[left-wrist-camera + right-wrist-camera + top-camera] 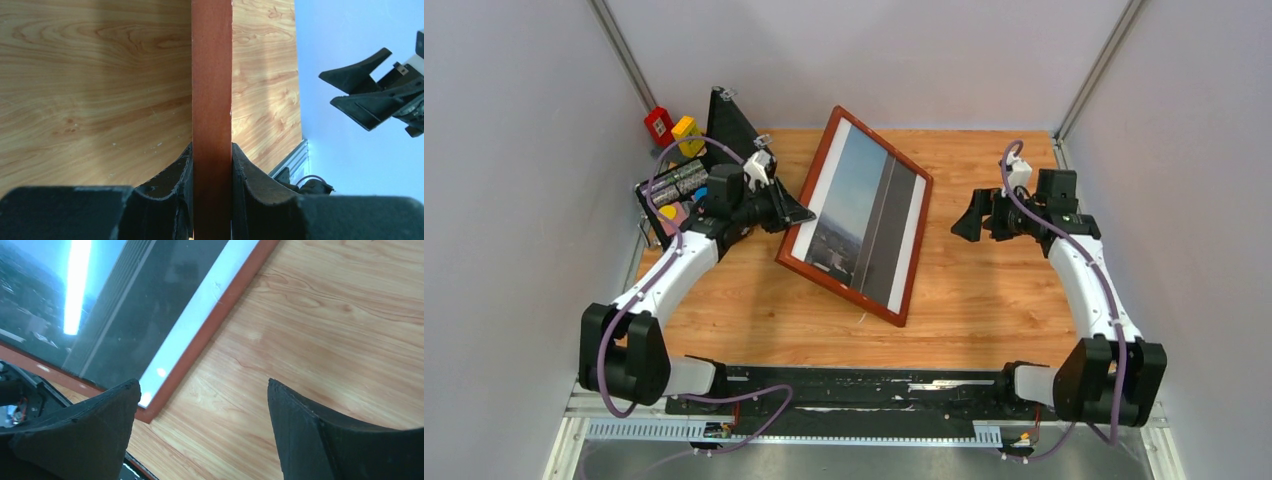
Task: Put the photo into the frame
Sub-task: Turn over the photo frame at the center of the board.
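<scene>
**Framed cityscape print clamped at its left rail**

On the pale wooden counter point(1004, 310), the thin-railed rectangular wooden frame point(915, 251) with a reddish-brown front sits skewed, its near corner pointing towards the arm bases. It appears tilted, with the left side raised. Behind its clear pane lies the large paper photo point(864, 215): white side margins, a blue-sky and city half, and a wide dark grey vertical band.

The left end effector point(796, 212) is closed on the frame's left rail, one finger pressed to each face. The right end effector point(964, 215) is right of the frame and apart from it, its jaws spread wide and holding nothing.

Beyond the frame's left side, a small red block point(660, 125) and a yellow block point(687, 130) stand by the wall.
</scene>
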Available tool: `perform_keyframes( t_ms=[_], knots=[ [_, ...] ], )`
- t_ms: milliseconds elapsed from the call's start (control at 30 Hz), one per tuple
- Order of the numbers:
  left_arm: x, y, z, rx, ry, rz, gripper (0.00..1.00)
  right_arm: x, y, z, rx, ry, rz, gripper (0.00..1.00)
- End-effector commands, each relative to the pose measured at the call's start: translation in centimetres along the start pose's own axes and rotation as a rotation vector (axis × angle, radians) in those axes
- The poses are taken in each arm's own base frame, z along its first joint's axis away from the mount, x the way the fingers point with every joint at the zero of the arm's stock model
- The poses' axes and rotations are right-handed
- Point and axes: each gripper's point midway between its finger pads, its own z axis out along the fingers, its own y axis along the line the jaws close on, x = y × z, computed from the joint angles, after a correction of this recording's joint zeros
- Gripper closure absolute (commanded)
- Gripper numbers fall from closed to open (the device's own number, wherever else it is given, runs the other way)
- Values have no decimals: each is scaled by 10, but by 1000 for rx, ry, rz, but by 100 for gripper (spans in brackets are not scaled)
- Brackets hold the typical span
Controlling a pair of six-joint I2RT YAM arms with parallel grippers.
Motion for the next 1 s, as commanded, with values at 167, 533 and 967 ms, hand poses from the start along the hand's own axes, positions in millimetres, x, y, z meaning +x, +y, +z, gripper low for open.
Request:
perform_keyframes(
  t_ms=[167, 533, 967],
  knots=[
    [1, 9, 10, -14, -99, 126, 98, -4, -18, 61, -134, 38, 152, 8],
    [21, 31, 23, -80, -83, 181, 95, 44, -48, 139, -256, 228, 380, 17],
    [46, 23, 42, -30, -51, 264, 79, 59, -32, 163, -415, 277, 449, 18]
  ],
)
